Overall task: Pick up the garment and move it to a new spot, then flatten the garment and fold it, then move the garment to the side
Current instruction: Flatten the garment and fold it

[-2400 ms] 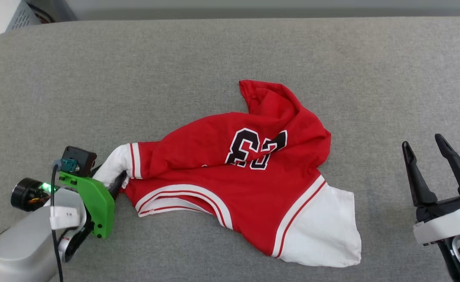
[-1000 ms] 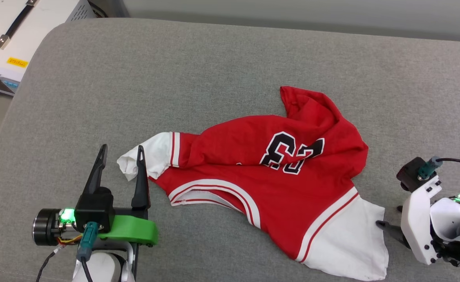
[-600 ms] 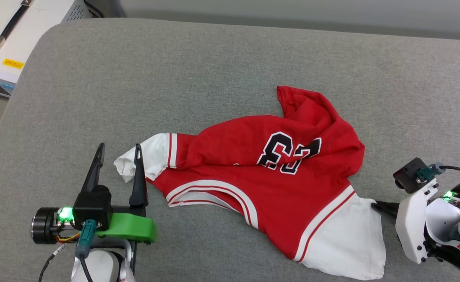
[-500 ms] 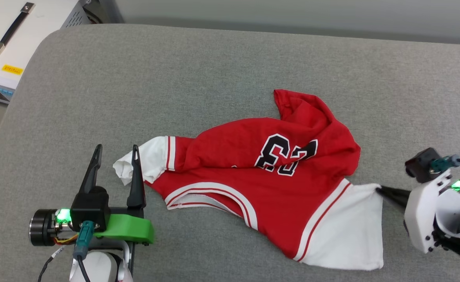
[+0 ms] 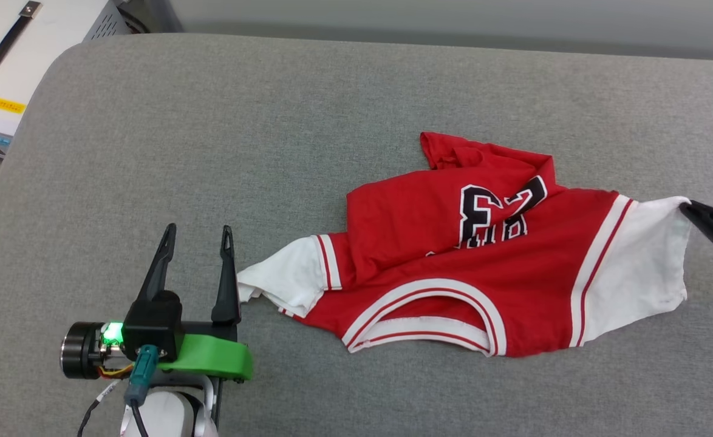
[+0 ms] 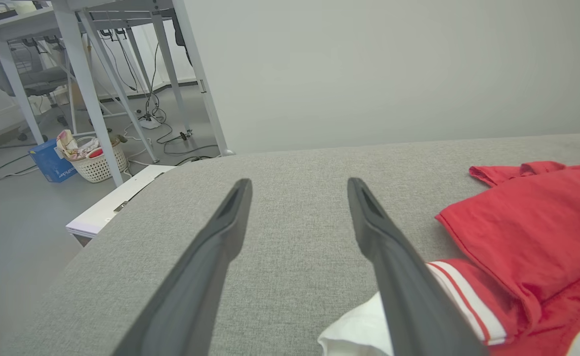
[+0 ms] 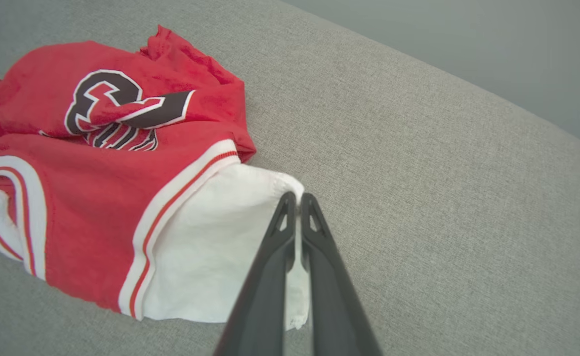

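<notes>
The garment [image 5: 453, 261], a red jersey with white sleeves and a black number print, lies crumpled on the grey cushion [image 5: 271, 133]. At the head view's right edge my right gripper [image 5: 687, 209] is shut on the hem of its white right-hand sleeve [image 5: 642, 261]. In the right wrist view the right gripper [image 7: 297, 200] pinches that sleeve [image 7: 221, 247] beside the garment [image 7: 87, 173]. My left gripper [image 5: 198, 233] stands open just left of the other white sleeve [image 5: 283, 282], nothing between its fingers. In the left wrist view the left gripper [image 6: 297, 185] sits open beside the garment [image 6: 527, 227].
A white equipment case [image 5: 4, 54] stands off the cushion's far left corner. In the left wrist view, a floor with table legs [image 6: 87, 79], a white basket [image 6: 95, 158] and a blue box [image 6: 50, 160] lies beyond the cushion's left edge. Bare grey cushion [image 7: 443, 198] extends right of the garment.
My right gripper closed on the white sleeve and pulled it to the right, dragging the garment rightward and stretching it out. The other sleeve slid away from my open left gripper.
</notes>
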